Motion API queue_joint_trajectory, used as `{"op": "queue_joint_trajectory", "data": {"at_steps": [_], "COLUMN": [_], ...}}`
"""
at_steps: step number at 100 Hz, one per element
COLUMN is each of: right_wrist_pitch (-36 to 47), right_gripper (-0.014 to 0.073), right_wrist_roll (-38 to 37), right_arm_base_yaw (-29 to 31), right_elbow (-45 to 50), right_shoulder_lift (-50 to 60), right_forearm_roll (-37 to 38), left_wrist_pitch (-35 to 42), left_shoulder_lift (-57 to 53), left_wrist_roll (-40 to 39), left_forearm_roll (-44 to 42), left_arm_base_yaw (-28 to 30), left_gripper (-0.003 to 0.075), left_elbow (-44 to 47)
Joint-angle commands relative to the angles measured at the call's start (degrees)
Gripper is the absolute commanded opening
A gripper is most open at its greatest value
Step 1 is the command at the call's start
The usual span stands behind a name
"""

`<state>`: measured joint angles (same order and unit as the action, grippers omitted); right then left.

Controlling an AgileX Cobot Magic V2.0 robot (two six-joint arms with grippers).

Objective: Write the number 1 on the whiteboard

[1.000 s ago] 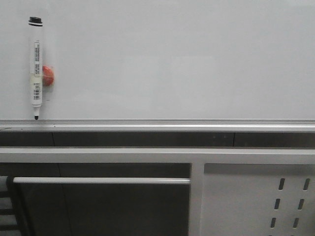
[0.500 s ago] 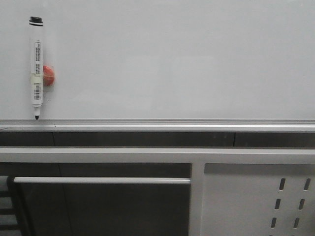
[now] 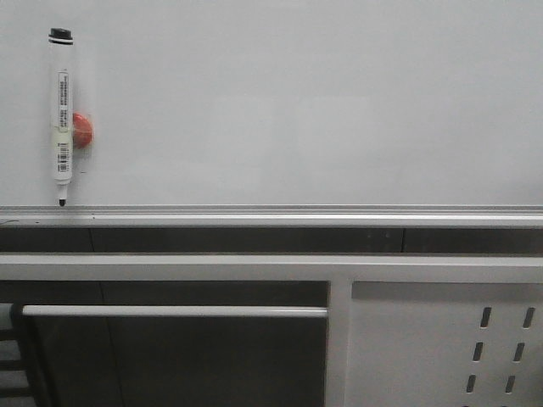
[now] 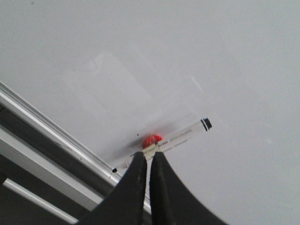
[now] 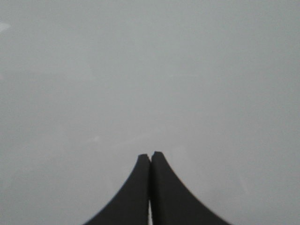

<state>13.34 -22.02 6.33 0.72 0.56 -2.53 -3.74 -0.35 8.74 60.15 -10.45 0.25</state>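
On the left of the whiteboard (image 3: 297,102) a pen (image 3: 61,119) hangs upright, tip down, just above the rail (image 3: 271,209), with a red magnet (image 3: 82,131) beside it. My left gripper (image 4: 148,154) is pinched shut, empty, pointing at the pen and near it. My right gripper (image 5: 150,155) is shut too, facing bare board.

Upright pale grey-white glossy whiteboard (image 3: 297,110), unmarked across its visible face, silver rail along bottom edge.
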Motion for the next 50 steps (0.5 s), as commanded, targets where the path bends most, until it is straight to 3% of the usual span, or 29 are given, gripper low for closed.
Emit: {"op": "queue_joint_trajectory", "data": {"at_steps": [1, 11, 24, 32, 41, 50], "right_wrist_pitch": [0.72, -2.75, -20.98, -27.35, -32.21, -35.64], "right_gripper": [-0.0079, -0.0079, -0.0078, -0.0078, -0.0069, 0.0009], "right_wrist_roll": [-2.55, -2.90, -2.42, 1.95, 8.68, 12.45], "right_arm_base_yaw": [0.44, 0.44, -0.22, -1.55, -3.64, -6.06], "right_elbow": [0.14, -3.10, -12.13, -17.46, -22.16, -25.53], "right_shoulder_lift": [1.04, 1.04, 0.03, -2.32, -5.16, -7.65], "right_forearm_roll": [-4.70, -4.59, -0.44, -0.22, -0.22, -0.22], "left_wrist_pitch": [3.28, 3.27, -2.76, -7.63, -12.12, -14.66], "left_shoulder_lift": [-1.50, -0.71, 3.51, 9.08, 15.48, 22.23], "left_wrist_roll": [0.11, 0.11, 0.11, 0.11, 0.19, 3.77], "left_forearm_roll": [0.62, -6.53, -19.76, -27.33, -32.52, -34.94], "left_arm_base_yaw": [-0.33, -0.33, -0.33, -0.33, -0.33, -0.33], "left_gripper": [-0.0017, -0.0017, -0.0016, 0.0007, 0.0105, 0.0258], "left_elbow": [-0.42, -3.12, -9.22, -13.59, -18.64, -23.07]}}
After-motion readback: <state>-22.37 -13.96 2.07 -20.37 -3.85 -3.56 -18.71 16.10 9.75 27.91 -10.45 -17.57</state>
